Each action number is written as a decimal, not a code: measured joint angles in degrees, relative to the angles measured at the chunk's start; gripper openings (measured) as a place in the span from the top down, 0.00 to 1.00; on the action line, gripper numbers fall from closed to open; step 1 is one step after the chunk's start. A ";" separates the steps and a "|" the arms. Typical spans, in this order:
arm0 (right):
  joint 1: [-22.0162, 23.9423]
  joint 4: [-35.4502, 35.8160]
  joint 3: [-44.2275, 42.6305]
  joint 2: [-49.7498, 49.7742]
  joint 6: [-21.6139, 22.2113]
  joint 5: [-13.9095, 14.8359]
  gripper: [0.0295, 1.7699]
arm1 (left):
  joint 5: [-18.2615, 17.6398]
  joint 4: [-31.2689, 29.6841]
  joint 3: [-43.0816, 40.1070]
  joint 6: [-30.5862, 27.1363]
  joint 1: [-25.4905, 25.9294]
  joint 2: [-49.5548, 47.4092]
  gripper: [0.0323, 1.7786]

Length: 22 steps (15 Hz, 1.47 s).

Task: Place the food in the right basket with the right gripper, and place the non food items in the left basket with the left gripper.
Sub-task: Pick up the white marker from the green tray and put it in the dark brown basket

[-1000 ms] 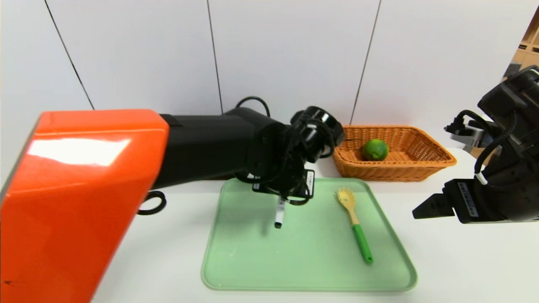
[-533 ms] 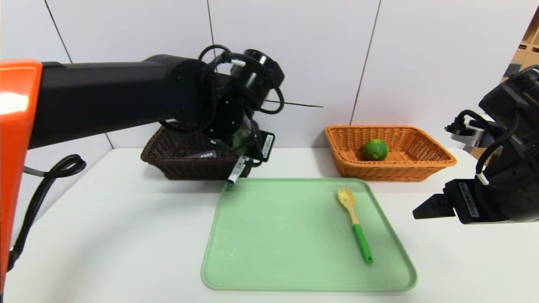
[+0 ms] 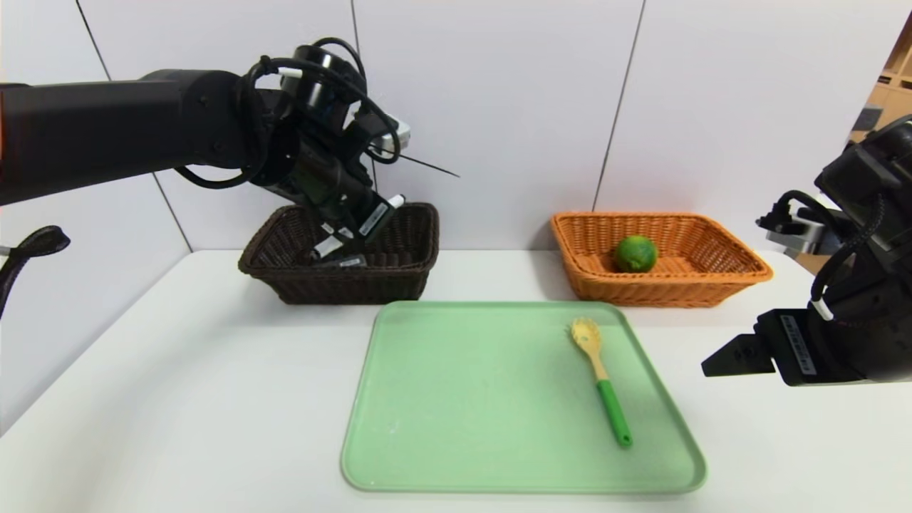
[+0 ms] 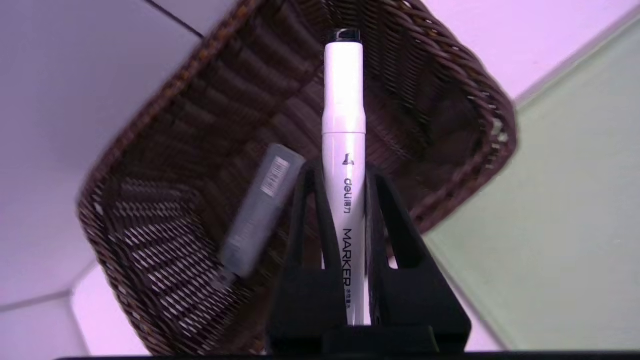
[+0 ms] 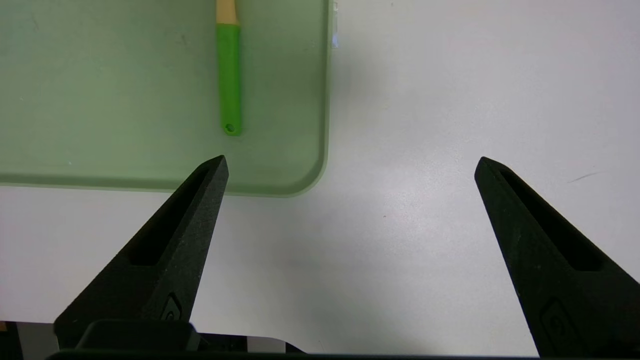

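Across from the tray's side, the left hand (image 4: 344, 175) has swung over to the dark brown basket (image 3: 342, 285), carrying the marker (image 4: 344, 115) with it; a moment ago the marker hung above the green tray (image 3: 524, 399), and then by the basket's near corner. Now the left hand is above the basket, clenched on the marker, its two fingers pressed against the white barrel from either side. One black-tipped end sticks out beyond the fingertips, and the lettering on the barrel faces the wrist camera. Below it, inside the same basket, lies a slim grey case (image 4: 260, 212) with a pale label.

On the worktop (image 3: 214, 399), the orange-tan basket (image 3: 662, 281) stands to the right of the dark one, well apart from it, and the lime (image 3: 635, 254) sits inside. Both baskets are behind the tray. The pasta spoon (image 3: 604, 388) rests in the right part of the tray, its yellow head toward the baskets and its green handle toward the near edge.

The right hand (image 5: 351, 157) is released, its fingers spread wide with nothing between them, above the worktop just off the tray's right side.
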<state>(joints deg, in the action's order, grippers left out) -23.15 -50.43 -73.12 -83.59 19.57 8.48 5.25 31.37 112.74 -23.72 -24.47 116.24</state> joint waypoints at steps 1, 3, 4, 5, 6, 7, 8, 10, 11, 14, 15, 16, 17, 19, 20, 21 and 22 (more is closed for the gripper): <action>0.11 -0.01 0.00 0.02 0.00 0.00 0.04 | -1.73 -2.56 -0.06 -4.55 1.78 0.68 0.92; 0.26 -0.01 0.09 0.07 0.02 0.05 0.04 | -2.78 -6.40 -0.12 -11.58 3.74 1.99 0.92; 0.26 0.02 0.13 0.07 0.00 0.06 0.04 | -2.86 -7.47 -0.11 -14.06 4.05 2.61 0.92; 0.30 0.00 0.16 0.11 0.00 0.06 0.04 | -2.91 -8.35 -0.11 -16.13 4.29 3.25 0.92; 0.33 0.00 0.18 0.13 0.00 0.09 0.04 | -2.94 -9.73 -0.09 -18.05 4.60 4.02 0.92; 0.35 0.02 0.35 0.21 0.00 0.11 0.04 | -2.91 -11.39 -0.09 -19.65 4.84 4.92 0.92; 0.37 0.02 0.79 0.38 0.02 0.11 0.04 | -2.91 -12.90 -0.09 -20.60 4.96 5.73 0.92; 0.67 -0.01 1.57 0.73 0.09 0.13 0.04 | -2.83 -14.36 -0.12 -21.14 4.85 7.24 0.92; 0.89 0.00 1.90 0.90 0.09 0.09 0.04 | -2.84 -14.70 -0.15 -21.15 4.82 7.79 0.92; 1.22 0.09 2.54 1.26 0.11 0.05 0.04 | -2.83 -14.77 -0.22 -20.76 4.92 9.09 0.92; 1.30 0.11 2.56 1.37 0.11 0.06 0.04 | -2.84 -14.80 -0.23 -20.63 4.84 9.40 0.92; 1.38 0.09 2.61 1.48 0.11 0.09 0.04 | -2.84 -14.80 -0.23 -20.52 4.82 9.64 0.81; 1.46 0.09 2.61 1.56 0.09 0.06 0.04 | -2.83 -14.77 -0.23 -20.48 4.88 9.78 0.72; 1.60 0.09 2.65 1.65 0.09 0.09 0.04 | -2.76 -14.77 -0.23 -20.35 4.92 9.95 0.56; 1.63 0.09 2.69 1.71 0.09 0.09 0.04 | -2.73 -14.80 -0.23 -20.30 4.85 10.00 0.50; 1.63 0.07 2.83 1.76 0.09 0.09 0.04 | -2.76 -14.84 -0.23 -20.02 4.82 9.97 0.44; 1.63 0.09 2.84 1.84 0.05 0.09 0.04 | -2.76 -14.80 -0.23 -19.58 4.84 9.81 0.40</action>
<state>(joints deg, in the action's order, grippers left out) -21.52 -50.35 -70.28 -81.75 19.61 8.57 2.50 16.57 112.51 -43.30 -19.63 126.05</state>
